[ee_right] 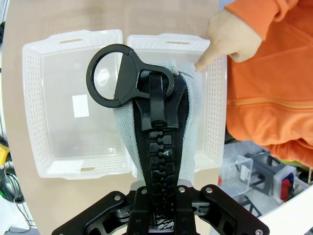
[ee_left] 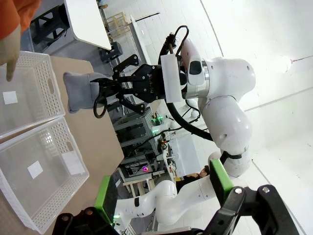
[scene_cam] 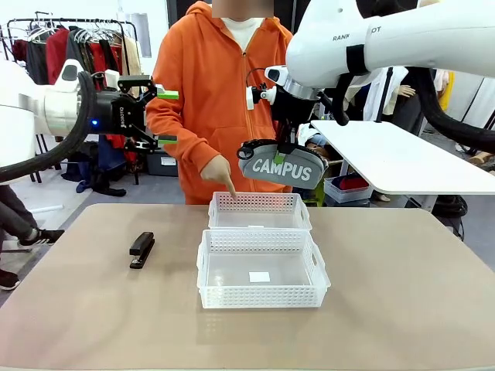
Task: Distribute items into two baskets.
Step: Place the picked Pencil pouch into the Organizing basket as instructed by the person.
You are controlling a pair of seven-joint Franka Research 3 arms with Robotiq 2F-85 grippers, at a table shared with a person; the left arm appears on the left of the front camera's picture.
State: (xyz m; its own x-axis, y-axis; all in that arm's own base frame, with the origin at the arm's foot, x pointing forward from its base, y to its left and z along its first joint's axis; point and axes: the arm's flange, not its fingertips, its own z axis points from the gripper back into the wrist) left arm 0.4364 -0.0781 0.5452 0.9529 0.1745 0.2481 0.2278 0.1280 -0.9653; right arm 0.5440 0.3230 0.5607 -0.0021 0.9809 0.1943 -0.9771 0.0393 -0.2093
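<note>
One pouch (scene_cam: 282, 166) hangs above far basket (scene_cam: 259, 202), right gripper (scene_cam: 283, 151) clenched on zipper top; soft, light, sags. Stapler (scene_cam: 141, 250) left of far basket, rigid. Left gripper (scene_cam: 166, 117) spread, empty.

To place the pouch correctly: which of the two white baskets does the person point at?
The far basket: the person's hand aims a finger down at its left end. The near basket, on the robot's side, lies farther from that hand.
</note>
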